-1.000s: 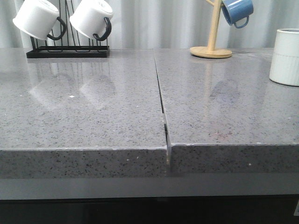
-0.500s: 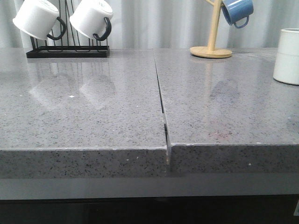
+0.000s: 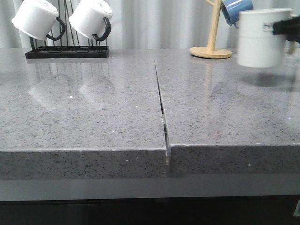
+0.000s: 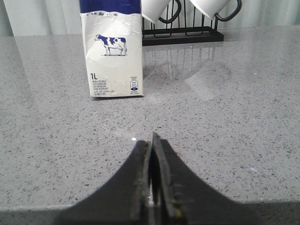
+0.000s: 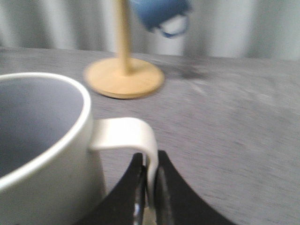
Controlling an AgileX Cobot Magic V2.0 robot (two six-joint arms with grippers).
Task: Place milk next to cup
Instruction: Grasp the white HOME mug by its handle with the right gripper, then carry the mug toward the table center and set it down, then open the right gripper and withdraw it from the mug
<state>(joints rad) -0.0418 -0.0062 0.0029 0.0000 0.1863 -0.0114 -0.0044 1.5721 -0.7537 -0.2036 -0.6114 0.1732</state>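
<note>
- The cup [image 3: 260, 38] has left the table [image 3: 93, 108]: a second ago it stood at the far right edge of the front view, and now it hangs in the air further left, blurred, with its shadow on the stone below.
- The right gripper [image 5: 149, 187] carries it. In the right wrist view its jaws are nearly together, pinched on the cream-white handle [image 5: 136, 136], with the greyish inside of the cup just beside them.
- Behind the cup are the wooden mug stand [image 3: 212, 47] and the blue mug [image 3: 236, 10] hanging from it.
- The milk [image 4: 111, 47] stands upright on the table, ahead of the left gripper [image 4: 151, 140] and well apart from it, next to the black wire rack [image 4: 183, 33] that holds the white mugs [image 3: 35, 19]. It is out of the front view.
- The left gripper's jaws are pressed together and hold nothing.
- Judgement: the cup is being brought inward first, so the milk step has not begun. The left gripper will have to spread its jaws wide for the carton.
- Risk: a mug held only by its handle may swing or tip as it is set down.
</note>
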